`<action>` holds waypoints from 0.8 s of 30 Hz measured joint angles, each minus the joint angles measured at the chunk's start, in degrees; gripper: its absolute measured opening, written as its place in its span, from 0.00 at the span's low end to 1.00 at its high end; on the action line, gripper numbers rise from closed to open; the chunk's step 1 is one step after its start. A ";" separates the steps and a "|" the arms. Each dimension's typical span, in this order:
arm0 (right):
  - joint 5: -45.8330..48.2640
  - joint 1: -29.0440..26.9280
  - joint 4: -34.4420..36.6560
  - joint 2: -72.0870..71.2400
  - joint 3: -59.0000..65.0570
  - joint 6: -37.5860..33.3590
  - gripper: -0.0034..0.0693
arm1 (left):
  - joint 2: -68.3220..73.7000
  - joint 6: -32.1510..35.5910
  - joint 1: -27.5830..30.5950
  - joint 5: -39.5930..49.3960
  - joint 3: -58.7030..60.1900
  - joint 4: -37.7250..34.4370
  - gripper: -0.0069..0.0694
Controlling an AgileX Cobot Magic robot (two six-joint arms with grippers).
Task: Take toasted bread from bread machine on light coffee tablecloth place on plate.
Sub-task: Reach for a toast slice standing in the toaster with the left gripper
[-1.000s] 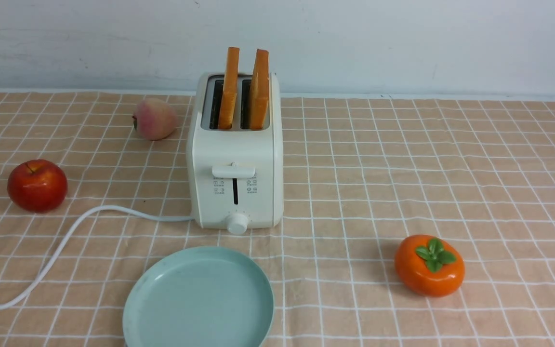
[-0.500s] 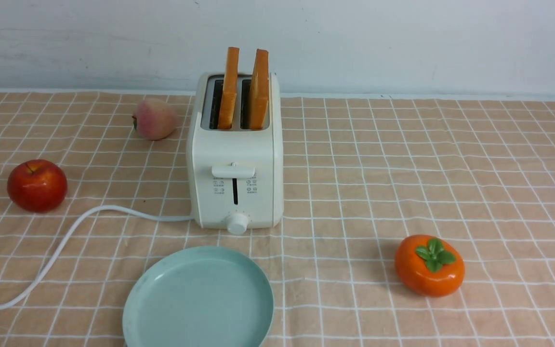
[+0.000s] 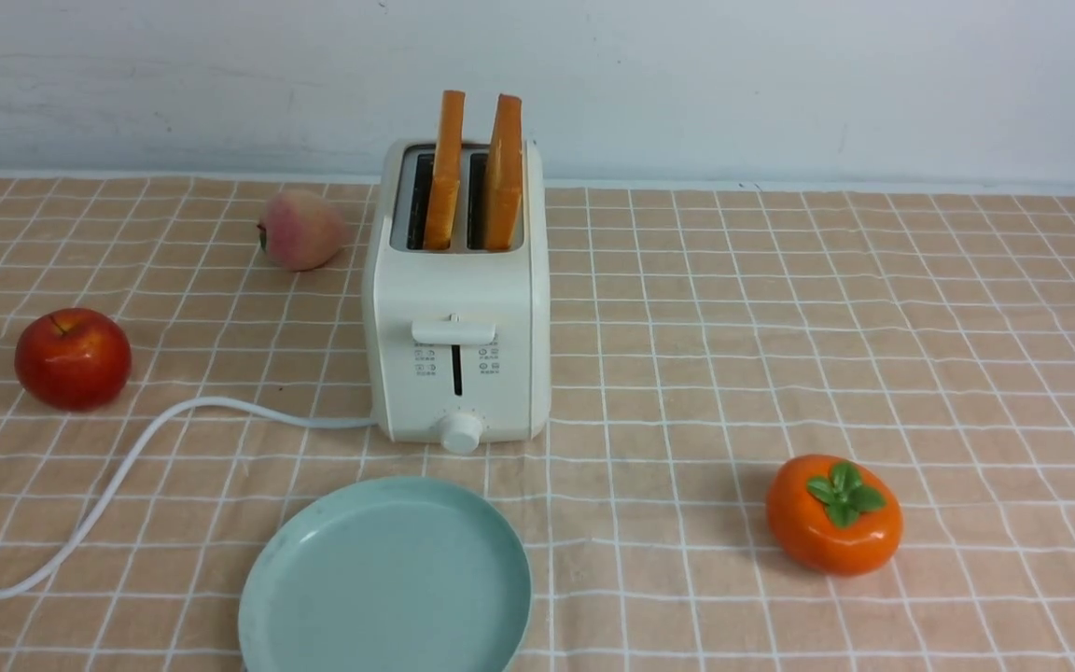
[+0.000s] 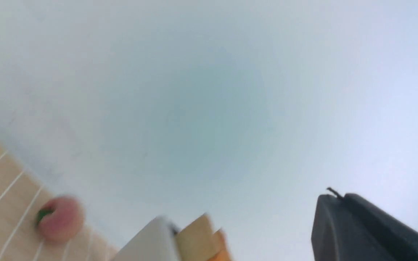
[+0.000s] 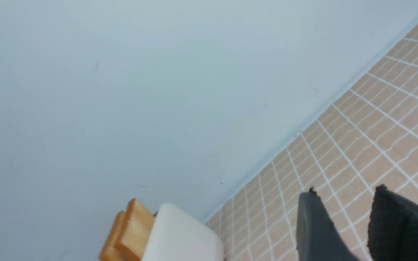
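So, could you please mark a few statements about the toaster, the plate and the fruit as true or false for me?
1. Two golden-tan toast slices stand in the cream-white two-slot toaster. True.
2. The round mint-green plate already holds a slice. False: both slices are in the toaster.
3. The red apple lies on the toaster's left. True.
4. The orange persimmon touches the plate. False: it sits apart, to the plate's right.
5. The right gripper clamps toast. False: its jaws are open on nothing.
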 joint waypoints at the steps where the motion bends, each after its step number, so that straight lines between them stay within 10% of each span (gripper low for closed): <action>1: 3.20 0.00 -0.96 0.11 -2.78 -0.11 0.33 | 0.85 0.52 0.00 2.49 -4.61 0.00 0.07; 7: 30.46 0.00 -8.03 12.43 -26.51 -6.07 0.06 | 20.07 8.11 0.00 38.95 -32.47 1.77 0.07; 13: 52.28 0.00 -7.89 30.18 -39.70 -15.77 0.02 | 44.34 18.19 0.00 66.99 -48.53 1.24 0.07; 24: 55.34 0.00 -3.57 36.35 -40.59 -22.25 0.04 | 77.03 31.89 -2.37 68.50 -70.57 -10.03 0.07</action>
